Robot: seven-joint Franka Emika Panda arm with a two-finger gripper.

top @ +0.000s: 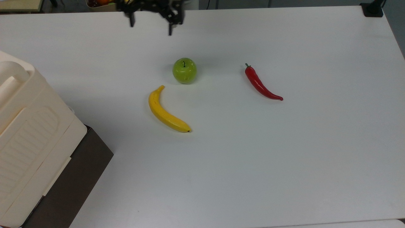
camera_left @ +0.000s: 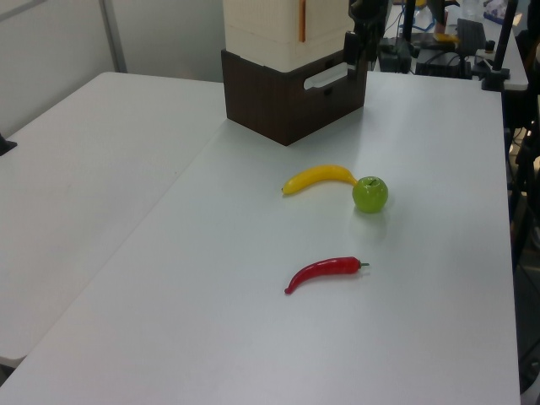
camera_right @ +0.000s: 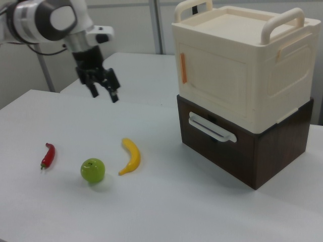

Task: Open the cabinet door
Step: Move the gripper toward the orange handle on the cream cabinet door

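The big cream cabinet (top: 28, 104) stands on a dark brown base at the top view's left edge. Its door (camera_right: 214, 83) is the front face with a small orange tab (camera_right: 183, 67) on its left edge, and it lies flush and shut. My gripper (top: 151, 26) hangs open over the table's far edge in the top view, well apart from the cabinet. In the right view the gripper (camera_right: 104, 94) is to the left of the cabinet, above the fruit. In the left view the gripper (camera_left: 356, 49) appears beside the cabinet's right corner.
A green apple (top: 184, 70), a yellow banana (top: 166, 110) and a red chili pepper (top: 261, 84) lie on the white table (top: 284, 158). The brown base (camera_right: 242, 146) carries a pale drawer handle (camera_right: 212, 127). Two loop handles top the cabinet.
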